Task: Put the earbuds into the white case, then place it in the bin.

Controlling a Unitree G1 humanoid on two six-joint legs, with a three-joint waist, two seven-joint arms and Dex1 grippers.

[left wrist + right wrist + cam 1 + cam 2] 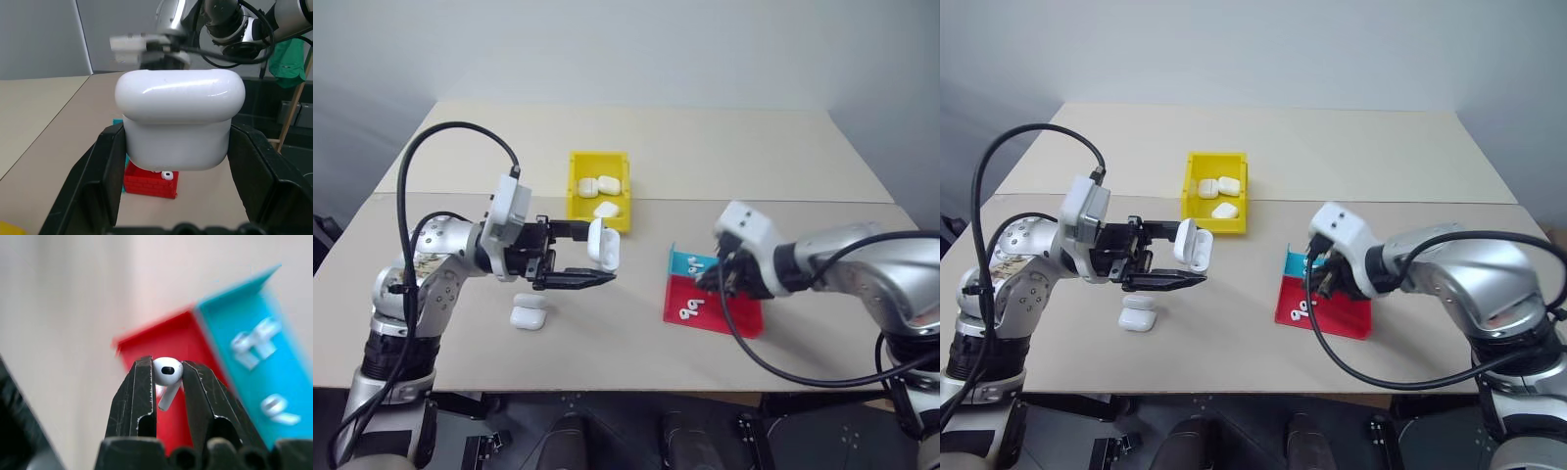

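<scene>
beige worktop (pixel 705 147) lying under grey wall. left end effector (pixel 597 259) gripping open white case (pixel 603 243) above worktop. open case (pixel 529 311) lying below it. yellow bin (pixel 576 186) holding cases. right end effector (pixel 166 377) pinching earbud (pixel 167 372) over red and blue tray (pixel 744 315) holding earbuds (pixel 691 311).

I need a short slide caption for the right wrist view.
Right gripper pinching a tiny glossy white earbud above the flat red and blue tray.
</scene>
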